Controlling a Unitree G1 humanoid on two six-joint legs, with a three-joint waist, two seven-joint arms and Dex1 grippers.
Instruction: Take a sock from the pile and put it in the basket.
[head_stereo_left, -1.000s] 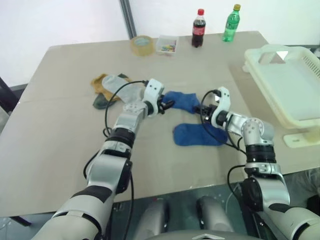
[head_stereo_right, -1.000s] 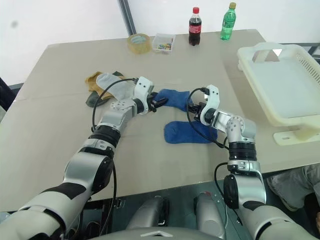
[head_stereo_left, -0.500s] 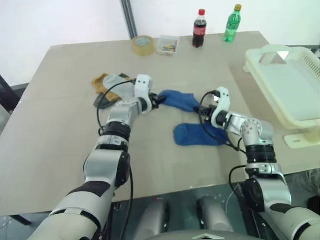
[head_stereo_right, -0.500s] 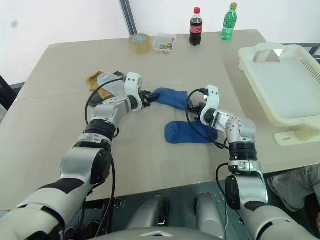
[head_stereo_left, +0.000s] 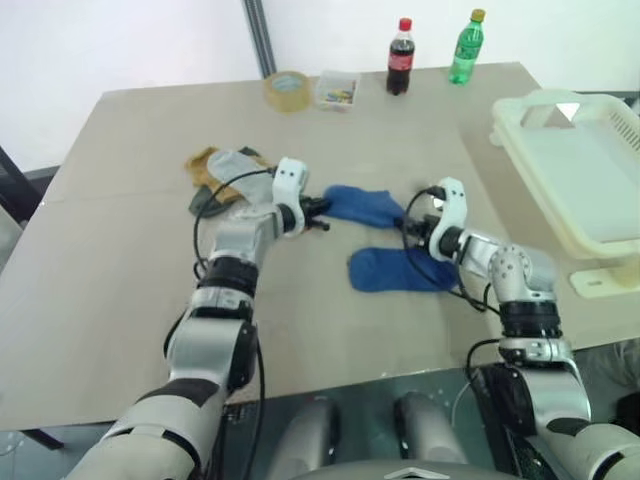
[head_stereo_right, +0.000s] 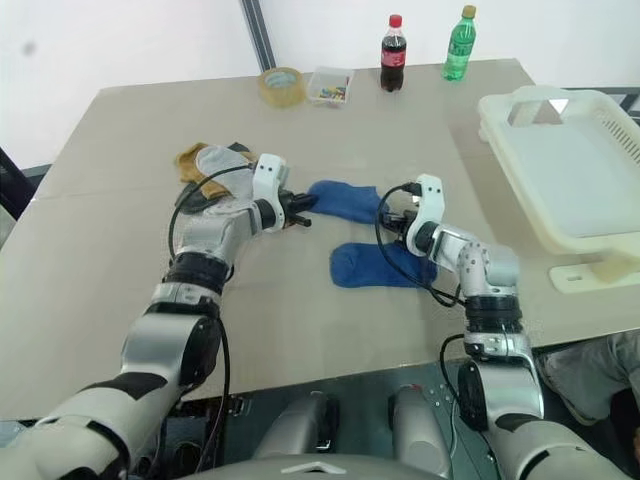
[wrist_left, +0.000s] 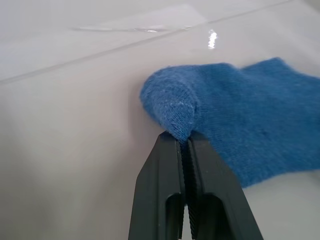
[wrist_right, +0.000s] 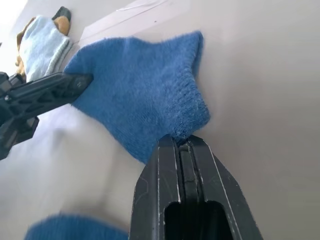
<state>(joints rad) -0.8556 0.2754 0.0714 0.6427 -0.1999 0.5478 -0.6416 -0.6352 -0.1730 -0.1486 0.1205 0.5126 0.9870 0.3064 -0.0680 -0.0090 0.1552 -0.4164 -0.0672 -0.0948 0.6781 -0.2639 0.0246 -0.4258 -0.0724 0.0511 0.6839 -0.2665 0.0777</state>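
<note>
Pinching one end of a blue sock (head_stereo_left: 362, 204) with my left gripper (wrist_left: 185, 142), I grasp its other end with my right gripper (wrist_right: 181, 141), both clamped tight on the fabric. This sock lies on the table (head_stereo_left: 120, 270) between my hands. A second blue sock (head_stereo_left: 400, 270) lies just beside it. The pile (head_stereo_left: 222, 175) sits behind my left gripper; the basket (head_stereo_left: 575, 165) stands at my right.

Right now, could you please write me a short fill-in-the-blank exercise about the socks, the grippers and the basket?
1. Both grippers are shut on the same ____ sock.
2. The left gripper pinches one end, the right gripper the ____ end.
3. The basket holds ____ socks.
4. A second blue sock lies ____ on the table.

Missing: blue; opposite; no; flat
</note>
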